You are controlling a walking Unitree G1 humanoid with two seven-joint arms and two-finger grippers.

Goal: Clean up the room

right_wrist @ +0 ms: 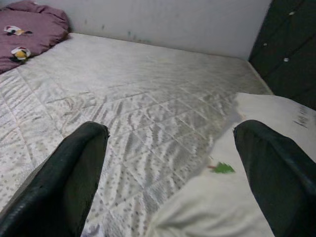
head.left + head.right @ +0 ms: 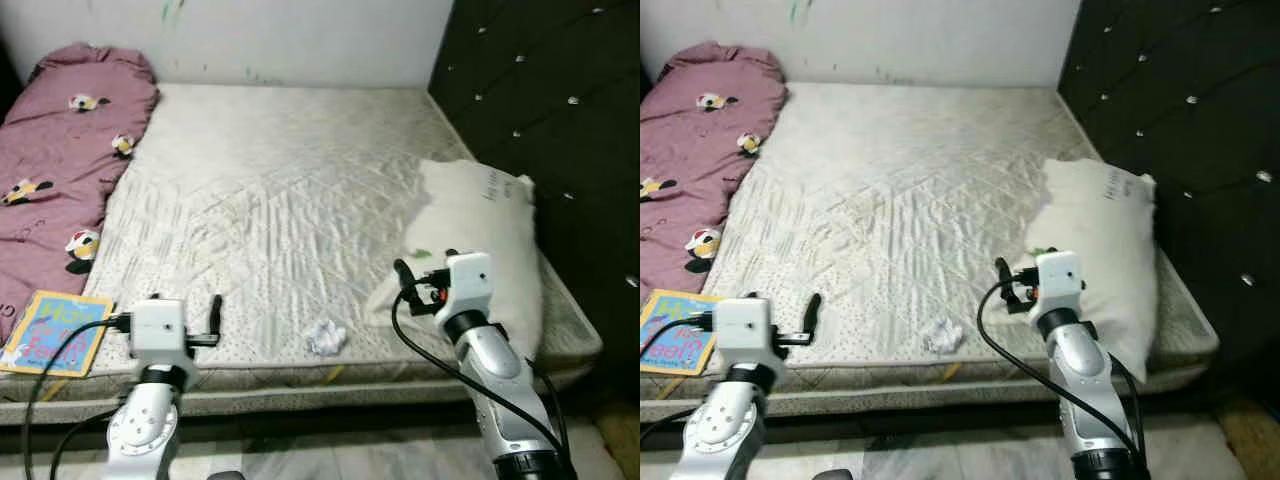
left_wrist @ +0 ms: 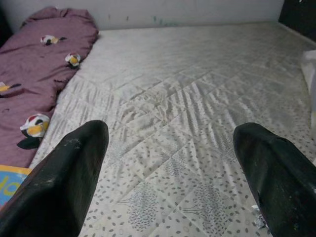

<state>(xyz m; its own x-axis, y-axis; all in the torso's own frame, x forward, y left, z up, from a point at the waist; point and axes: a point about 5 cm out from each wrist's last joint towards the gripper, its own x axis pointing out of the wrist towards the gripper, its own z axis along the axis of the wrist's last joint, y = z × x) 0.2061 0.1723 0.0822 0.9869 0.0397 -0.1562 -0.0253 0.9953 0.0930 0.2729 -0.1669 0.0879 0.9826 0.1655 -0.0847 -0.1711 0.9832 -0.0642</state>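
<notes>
- Bare quilted mattress (image 2: 280, 200) takes up most of the room ahead, with a white wall behind it and a dark tufted headboard (image 2: 540, 110) along the robot's right.
- Near the front edge, between the two arms, lies a small crumpled white paper wad (image 2: 326, 338); for tidying up, this looks like the likeliest thing to pick first.
- I judge the wad very light, soft and crushable, not fragile; a pinch across its middle should hold it, though it may skid on the fabric if nudged.
- Beside the headboard a white pillow (image 2: 480, 240) lies askew, with a small green leaf design printed on it; it looks bulky and soft, best gripped at a corner.
- At the robot's left, a maroon blanket (image 2: 60, 170) runs along the mattress edge, and a colourful children's book (image 2: 55, 332) lies at the front corner; flat and stiff, it is best taken by an edge.
- Left gripper (image 3: 173, 173) and right gripper (image 1: 170, 173) both hover over the front edge, fingers spread wide, holding nothing.
- No bin, basket or other container is in sight.
</notes>
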